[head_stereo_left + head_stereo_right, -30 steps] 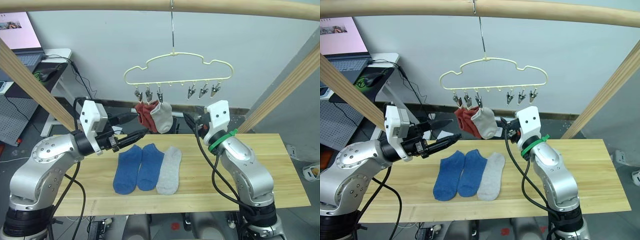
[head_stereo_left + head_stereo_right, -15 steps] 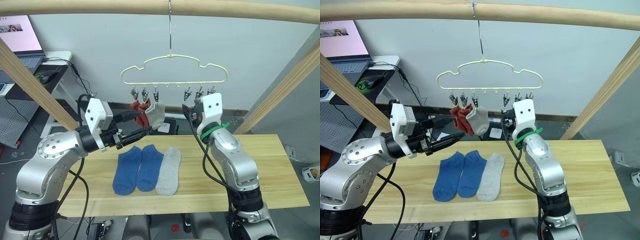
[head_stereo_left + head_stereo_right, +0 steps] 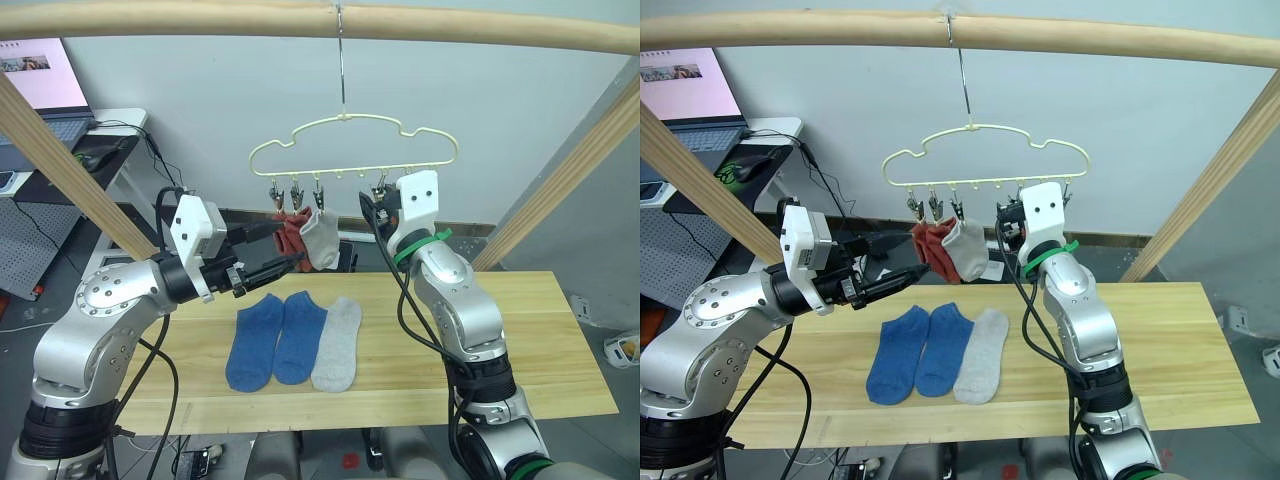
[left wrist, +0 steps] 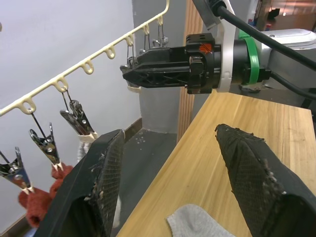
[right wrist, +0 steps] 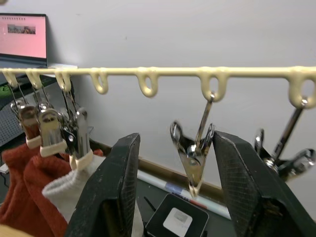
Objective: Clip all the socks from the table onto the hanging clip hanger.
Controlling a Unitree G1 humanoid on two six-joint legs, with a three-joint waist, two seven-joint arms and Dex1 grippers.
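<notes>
Up at the clip hanger (image 3: 352,152), the right jaws (image 5: 175,197) stand wide around a free clip (image 5: 193,148); left jaws (image 4: 187,192) wide, empty, beside the hung socks (image 3: 305,235).

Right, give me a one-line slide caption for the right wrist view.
Open right gripper raised to an empty clip on the clip hanger, beside two rust red socks and one light grey sock already hung.
</notes>
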